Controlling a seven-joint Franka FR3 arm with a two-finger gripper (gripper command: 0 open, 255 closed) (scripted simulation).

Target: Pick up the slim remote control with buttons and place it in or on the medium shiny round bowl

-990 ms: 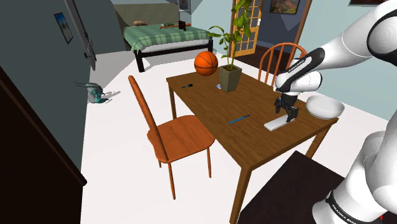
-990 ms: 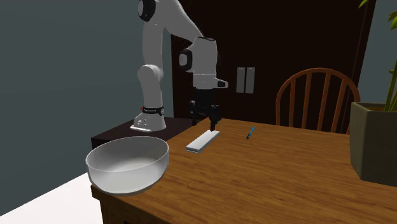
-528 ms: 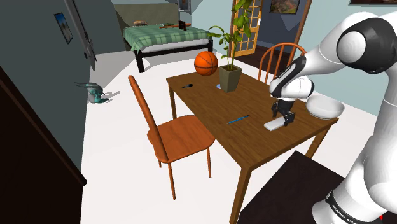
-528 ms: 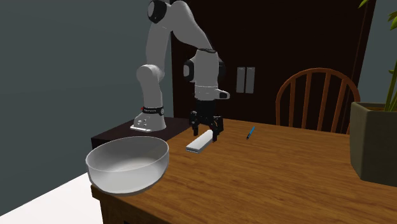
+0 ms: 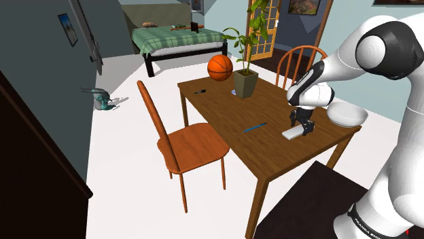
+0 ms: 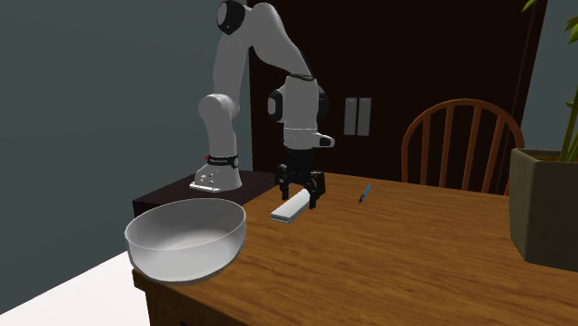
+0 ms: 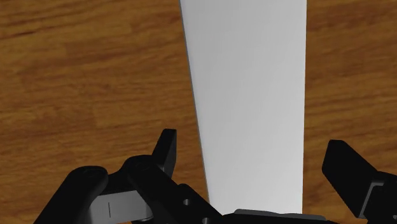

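**Pincer poised over the remote: state and likely faults.** The pincer [image 6: 301,190] is low over the remote [image 6: 289,208], which is drawn as a plain white slab lying flat on the wooden surface [image 6: 398,269]. In the wrist view the two black fingers stand apart, released, one on each long side of the remote [image 7: 248,76]. Neither appears to touch it, so nothing is held.

In the second exterior view the pincer straddles the remote's far end, not its middle, and most of the slab runs toward the near left. The bowl [image 6: 185,255] stands at the surface's near left corner in that view, apart from the remote. In the shoulder view the bowl [image 5: 348,117] lies to the right of the pincer [image 5: 304,127], close to the surface's edge.

Faults to expect, as judgements:
- **Sag or pivot.** A grip at one end leaves a long free length, which may droop or swing between the pads on lifting.
- **Shove on closing.** If one finger meets the slab first, it may slide or turn the remote before the other arrives.
- **Slip.** The sides look smooth and thin, so a shallow bite could let go in transit.
- **Rim strike.** The protruding end could catch the bowl's rim and nudge the bowl toward the edge.

The blue pen [image 6: 365,193] lies well apart, to the right, and looks unlikely to interfere.
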